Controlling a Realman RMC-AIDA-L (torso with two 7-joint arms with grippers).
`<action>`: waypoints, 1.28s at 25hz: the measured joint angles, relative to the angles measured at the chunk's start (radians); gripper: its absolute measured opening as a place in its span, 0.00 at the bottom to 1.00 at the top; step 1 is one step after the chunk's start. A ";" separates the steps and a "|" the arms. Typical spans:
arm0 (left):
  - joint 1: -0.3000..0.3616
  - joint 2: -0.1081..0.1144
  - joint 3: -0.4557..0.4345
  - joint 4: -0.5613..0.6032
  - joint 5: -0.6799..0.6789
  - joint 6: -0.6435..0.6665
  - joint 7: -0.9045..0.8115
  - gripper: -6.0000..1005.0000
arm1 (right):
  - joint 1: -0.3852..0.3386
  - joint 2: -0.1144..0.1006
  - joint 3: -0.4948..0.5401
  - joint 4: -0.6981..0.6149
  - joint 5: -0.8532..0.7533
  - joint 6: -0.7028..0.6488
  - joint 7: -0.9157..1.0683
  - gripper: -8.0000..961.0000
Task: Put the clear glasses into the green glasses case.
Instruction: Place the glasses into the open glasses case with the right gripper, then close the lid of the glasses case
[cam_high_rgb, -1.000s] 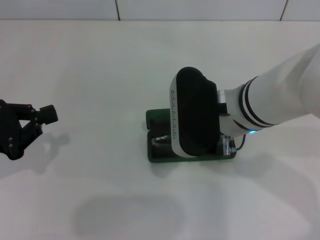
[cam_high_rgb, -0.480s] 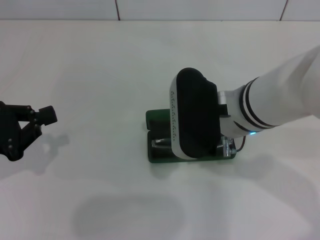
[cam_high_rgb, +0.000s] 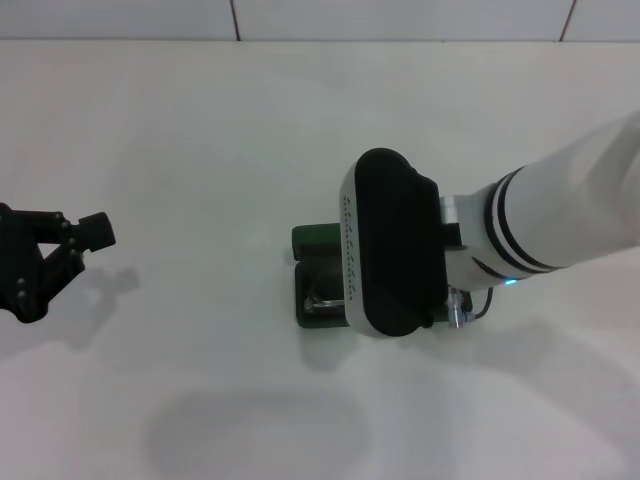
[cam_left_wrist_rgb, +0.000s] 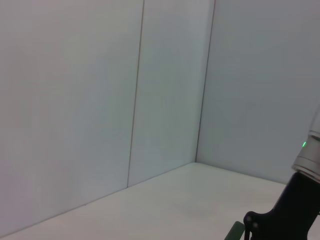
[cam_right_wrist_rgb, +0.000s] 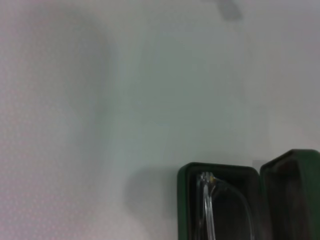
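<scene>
The green glasses case (cam_high_rgb: 312, 300) lies open on the white table, its lid (cam_high_rgb: 315, 240) raised on the far side. My right arm's wrist (cam_high_rgb: 395, 245) hangs directly over it and hides most of it, along with the right gripper. In the right wrist view the case tray (cam_right_wrist_rgb: 190, 210) holds the clear glasses (cam_right_wrist_rgb: 206, 200), one thin clear arm running along the lining, with the lid (cam_right_wrist_rgb: 292, 195) standing beside it. A small part of the glasses (cam_high_rgb: 325, 299) shows in the head view. My left gripper (cam_high_rgb: 85, 247) is parked far left, nearly closed and empty.
White table (cam_high_rgb: 200, 150) on all sides of the case, with a tiled wall (cam_high_rgb: 235, 18) along the far edge. The left wrist view faces the wall corner (cam_left_wrist_rgb: 200, 100) and catches part of the right arm (cam_left_wrist_rgb: 280, 215) and a green edge of the case (cam_left_wrist_rgb: 235, 231).
My right wrist has shifted slightly toward the near edge and now covers more of the case. The left arm has not moved.
</scene>
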 joint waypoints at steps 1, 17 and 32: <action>0.000 0.000 0.000 0.000 0.000 0.000 -0.001 0.08 | 0.000 0.000 0.000 0.000 0.000 0.000 0.000 0.16; 0.002 0.001 0.000 0.000 -0.016 0.002 -0.010 0.09 | -0.177 -0.009 0.029 -0.225 0.008 -0.032 -0.025 0.16; 0.021 -0.003 -0.067 -0.003 -0.054 0.068 -0.026 0.09 | -0.370 -0.013 0.313 -0.316 0.267 -0.130 -0.222 0.16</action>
